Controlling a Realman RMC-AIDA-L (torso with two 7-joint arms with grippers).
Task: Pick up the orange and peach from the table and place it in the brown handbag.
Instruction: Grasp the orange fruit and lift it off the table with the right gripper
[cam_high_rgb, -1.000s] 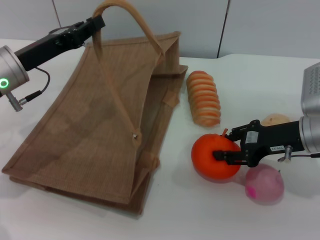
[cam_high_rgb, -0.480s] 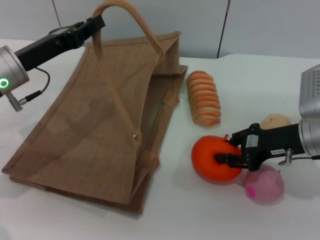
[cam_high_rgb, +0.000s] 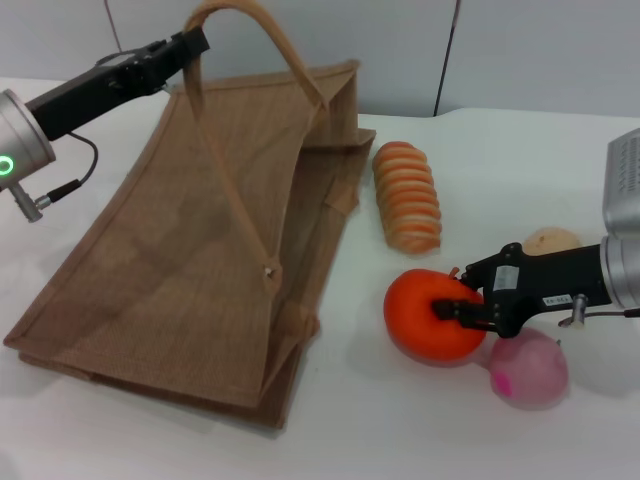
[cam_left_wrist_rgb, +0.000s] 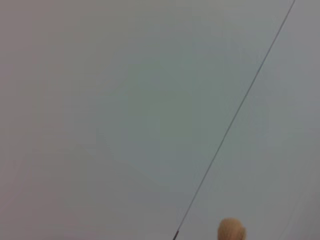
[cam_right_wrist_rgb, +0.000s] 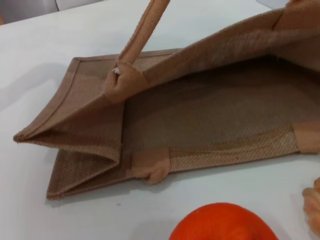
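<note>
The orange (cam_high_rgb: 425, 322) lies on the white table right of the brown handbag (cam_high_rgb: 190, 240); its top also shows in the right wrist view (cam_right_wrist_rgb: 225, 222). My right gripper (cam_high_rgb: 455, 297) reaches in from the right and is closing on the orange, one finger over its top and one on its near side. The peach (cam_high_rgb: 527, 368), pale pink with a magenta spot, lies just right of the orange, under my right arm. My left gripper (cam_high_rgb: 192, 45) at the upper left is shut on the handbag's handle (cam_high_rgb: 250, 15) and holds it up, so the bag's mouth (cam_right_wrist_rgb: 215, 115) gapes toward the orange.
A striped orange-and-cream bread loaf (cam_high_rgb: 407, 195) lies behind the orange, next to the bag's mouth. A beige round fruit (cam_high_rgb: 552, 240) sits behind my right arm. A grey wall runs along the back of the table.
My right gripper has closed further around the orange, which shifted very slightly to the right. The left arm still holds the handle up.
</note>
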